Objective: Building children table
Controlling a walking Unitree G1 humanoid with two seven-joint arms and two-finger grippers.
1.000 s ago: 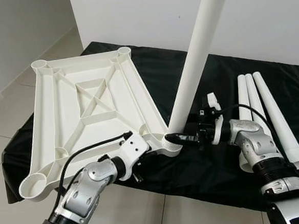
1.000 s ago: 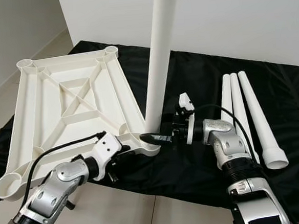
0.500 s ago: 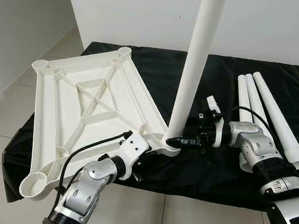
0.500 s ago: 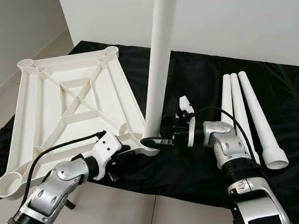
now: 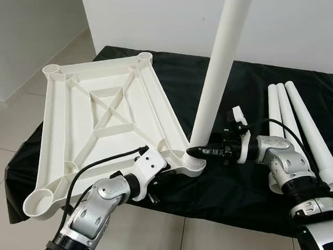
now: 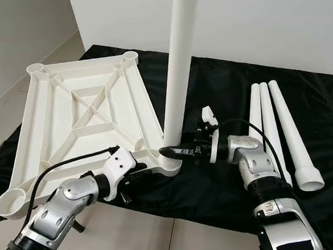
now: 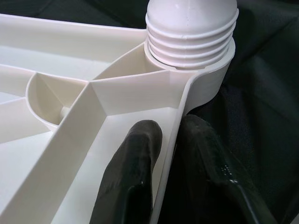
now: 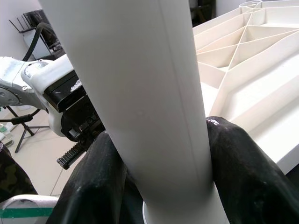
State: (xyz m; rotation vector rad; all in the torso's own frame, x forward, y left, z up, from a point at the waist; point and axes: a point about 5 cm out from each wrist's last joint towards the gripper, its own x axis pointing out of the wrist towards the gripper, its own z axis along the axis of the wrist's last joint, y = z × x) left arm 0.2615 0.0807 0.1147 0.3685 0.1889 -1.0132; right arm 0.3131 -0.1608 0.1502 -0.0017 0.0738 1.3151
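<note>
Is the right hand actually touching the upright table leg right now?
Touching. In the right wrist view, both black fingers of the right hand press against opposite sides of the upright table leg, with no gap.

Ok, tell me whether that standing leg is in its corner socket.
In. The leg stands upright with its ribbed end seated in the tabletop's corner socket, right gripper clamped on it.

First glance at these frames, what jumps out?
The tall white leg standing upright in the near corner socket of the upside-down white tabletop, which lies on the black cloth. The right hand clamps that leg near its base, while the left hand pinches the tabletop's rim beside the socket. Three spare legs lie side by side on the cloth, further right.
</note>
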